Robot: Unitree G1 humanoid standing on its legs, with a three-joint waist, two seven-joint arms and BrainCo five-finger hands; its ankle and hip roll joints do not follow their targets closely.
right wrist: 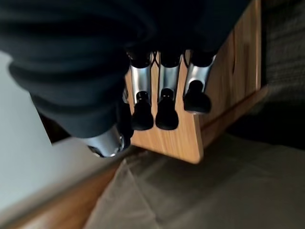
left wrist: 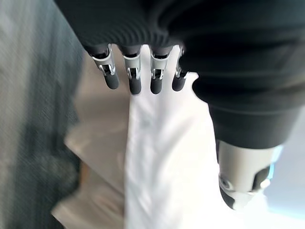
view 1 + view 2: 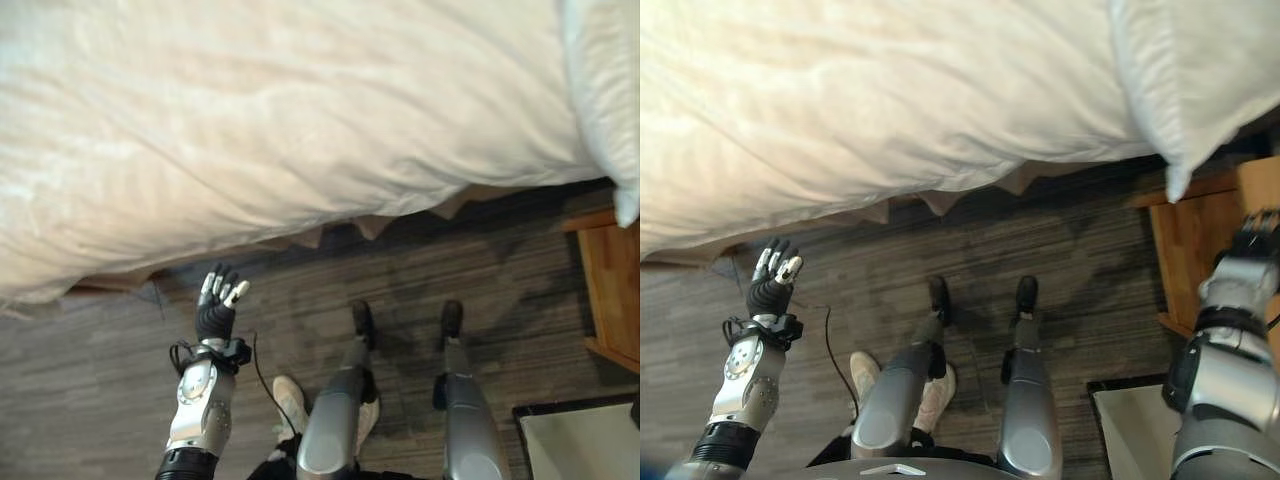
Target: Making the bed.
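The left robot hand (image 3: 216, 305) is raised over the floor (image 3: 90, 380) at near left, fingers relaxed and spread, holding nothing, just short of the duvet (image 3: 280, 120) edge. The white duvet covers the bed across the far side, its hem hanging over the near edge. A pillow (image 3: 1200, 70) lies at far right. The right robot hand (image 3: 1252, 240) is by a wooden nightstand (image 3: 1195, 250) at right; its fingers look loosely bent and empty, though the wrist view is dim.

Cream-white duvet (image 3: 280, 110), white pillow (image 3: 1200, 70), grey-striped carpet (image 3: 90, 390).
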